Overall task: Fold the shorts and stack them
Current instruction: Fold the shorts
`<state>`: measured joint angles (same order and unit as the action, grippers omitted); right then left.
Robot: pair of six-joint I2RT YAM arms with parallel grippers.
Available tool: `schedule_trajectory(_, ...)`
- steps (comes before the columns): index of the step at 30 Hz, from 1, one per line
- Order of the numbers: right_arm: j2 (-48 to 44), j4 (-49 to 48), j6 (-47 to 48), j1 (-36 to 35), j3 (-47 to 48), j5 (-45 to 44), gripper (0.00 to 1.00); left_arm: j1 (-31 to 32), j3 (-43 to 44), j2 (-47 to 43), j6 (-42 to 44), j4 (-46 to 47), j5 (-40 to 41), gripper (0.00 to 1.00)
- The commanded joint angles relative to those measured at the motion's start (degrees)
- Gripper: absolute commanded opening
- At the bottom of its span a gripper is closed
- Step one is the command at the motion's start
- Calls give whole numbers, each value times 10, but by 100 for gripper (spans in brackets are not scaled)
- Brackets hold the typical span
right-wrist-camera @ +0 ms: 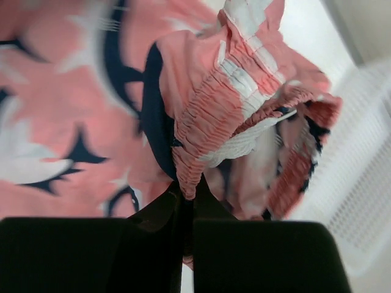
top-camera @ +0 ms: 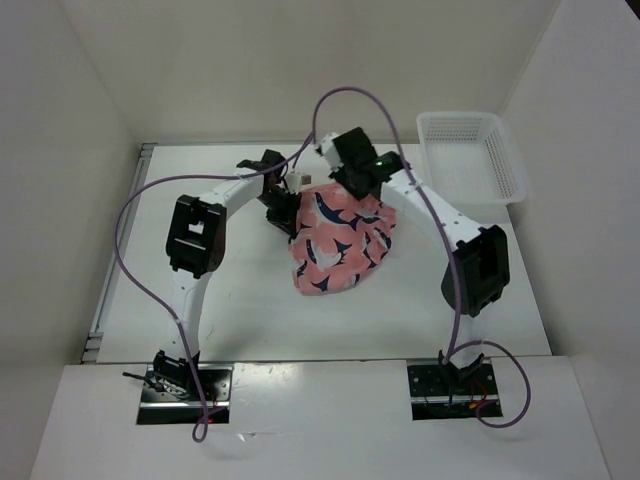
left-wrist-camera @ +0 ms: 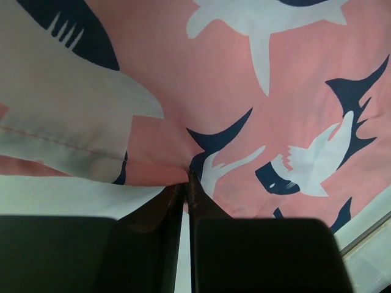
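The salmon-pink shorts (top-camera: 335,240) with navy-and-white fish prints lie partly on the middle of the white table, with only the part at my right gripper lifted. My left gripper (top-camera: 283,215) is shut on the shorts' left edge; in the left wrist view its fingertips (left-wrist-camera: 186,183) pinch a hem fold of the cloth (left-wrist-camera: 244,91). My right gripper (top-camera: 362,190) is shut on the upper right part; in the right wrist view its fingertips (right-wrist-camera: 186,198) clamp the gathered elastic waistband (right-wrist-camera: 208,116). The lower part of the shorts lies on the table.
A white mesh basket (top-camera: 472,157) stands at the back right of the table and shows at the right edge of the right wrist view (right-wrist-camera: 360,183). White walls enclose the table on the left, back and right. Purple cables arc over both arms.
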<state>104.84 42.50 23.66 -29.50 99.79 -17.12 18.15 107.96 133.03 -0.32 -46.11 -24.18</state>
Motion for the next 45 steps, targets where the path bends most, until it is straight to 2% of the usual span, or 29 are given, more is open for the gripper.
schedule_trajectory(1,21,15,-22,-53,18,13,0,3,23,20,3,5,-38,12)
schedule_trajectory(8,58,15,-49,-119,34,35,0,-7,-22,-1,3,23,-67,12)
schedule_trajectory(16,76,15,-86,-153,-25,56,0,-37,-46,-11,3,29,-72,12)
schedule_trajectory(17,76,15,-96,-153,-14,61,12,-37,-51,-16,3,29,-72,12)
schedule_trajectory(19,89,15,-101,-159,2,72,25,-37,-51,-16,3,34,-72,13)
schedule_trajectory(20,89,15,-101,-165,23,95,41,-37,-51,-16,3,34,-62,13)
schedule_trajectory(23,78,31,-96,-165,62,159,62,-37,-45,-16,3,34,-46,16)
schedule_trajectory(24,71,37,-96,-165,69,195,64,-43,-45,-16,3,29,-40,18)
schedule_trajectory(27,29,43,-90,-165,87,241,65,-49,-35,-16,3,23,-28,23)
schedule_trajectory(30,-40,12,-90,-165,66,248,65,-49,-29,-16,3,23,-18,29)
schedule_trajectory(32,-107,-49,-95,-165,-14,230,65,-54,-20,-23,3,17,-3,33)
schedule_trajectory(34,-139,-78,-100,-165,-104,203,62,-54,-12,-38,3,7,6,41)
schedule_trajectory(37,-157,-95,-113,-165,-199,182,54,-59,6,-57,3,-6,20,48)
schedule_trajectory(41,-154,-136,-132,-131,-257,202,54,-59,36,-81,3,-36,26,55)
schedule_trajectory(45,-147,-179,-118,-126,-295,196,61,-59,76,-87,3,-82,-6,60)
